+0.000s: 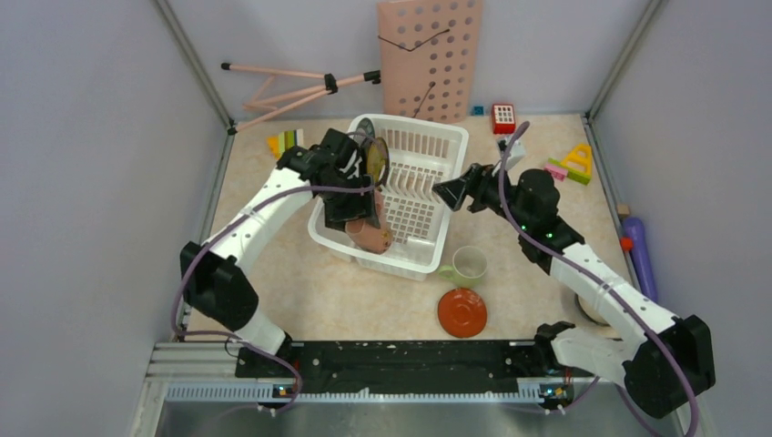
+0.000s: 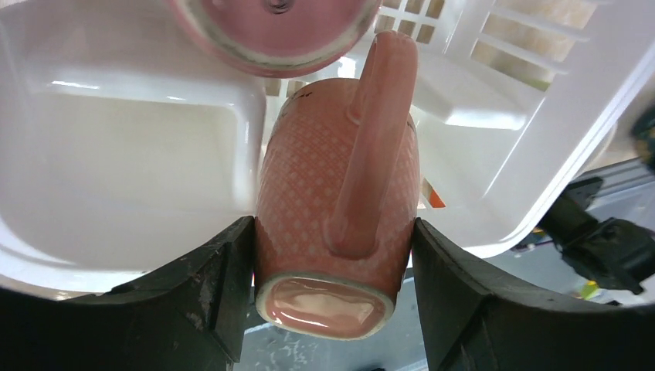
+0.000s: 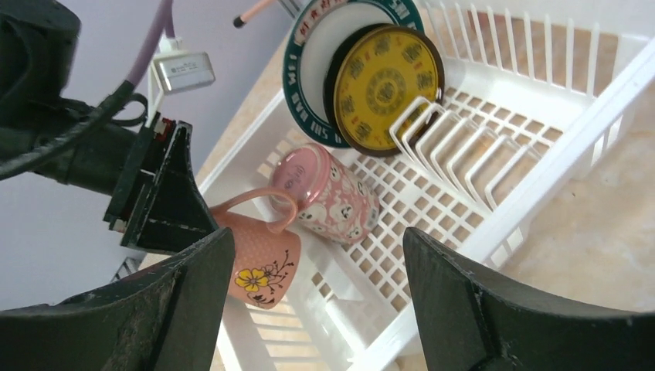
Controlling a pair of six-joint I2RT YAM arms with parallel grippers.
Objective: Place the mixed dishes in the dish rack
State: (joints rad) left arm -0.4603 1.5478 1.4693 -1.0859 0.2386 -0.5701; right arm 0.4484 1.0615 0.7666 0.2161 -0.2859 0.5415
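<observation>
Beige surface (image 1: 364,296) holds the white dish rack (image 1: 401,262). Your left pincer (image 2: 334,267) grips a pink mug (image 2: 309,193) over the rack's near corner; lower gently beside the patterned mug (image 3: 328,193), which probably lies loose. Your right pincer (image 3: 317,309) gapes empty.

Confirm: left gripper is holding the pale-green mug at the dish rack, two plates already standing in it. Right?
Wrong mug. The left wrist view shows the left gripper shut on a pink mug; the pale-green mug sits on the table outside the dish rack. The two plates do stand in the rack.
</observation>
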